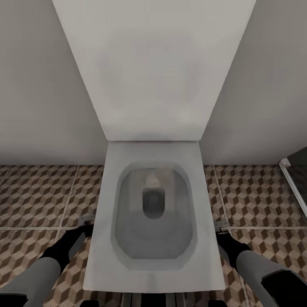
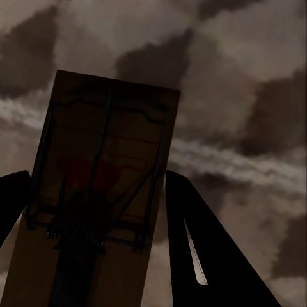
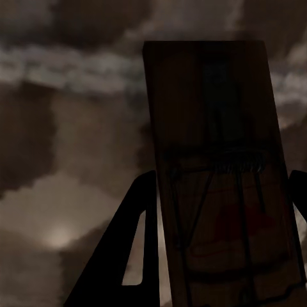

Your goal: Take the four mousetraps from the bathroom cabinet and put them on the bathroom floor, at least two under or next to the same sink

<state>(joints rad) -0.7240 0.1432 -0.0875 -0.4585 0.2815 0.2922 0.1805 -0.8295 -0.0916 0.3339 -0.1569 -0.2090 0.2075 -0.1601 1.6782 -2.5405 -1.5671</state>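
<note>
One mousetrap (image 2: 102,185), a flat brown wooden board with a wire frame and a red patch, sits between the left gripper's dark fingers (image 2: 211,249) above the cube-patterned bathroom floor (image 1: 38,192). Another mousetrap (image 3: 220,179) sits likewise between the right gripper's fingers (image 3: 121,256).

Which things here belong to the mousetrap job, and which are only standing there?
Job:
- mousetrap between the left gripper fingers
- mousetrap between the right gripper fingers
- bathroom floor

Not the job:
- toilet
- wall
</note>
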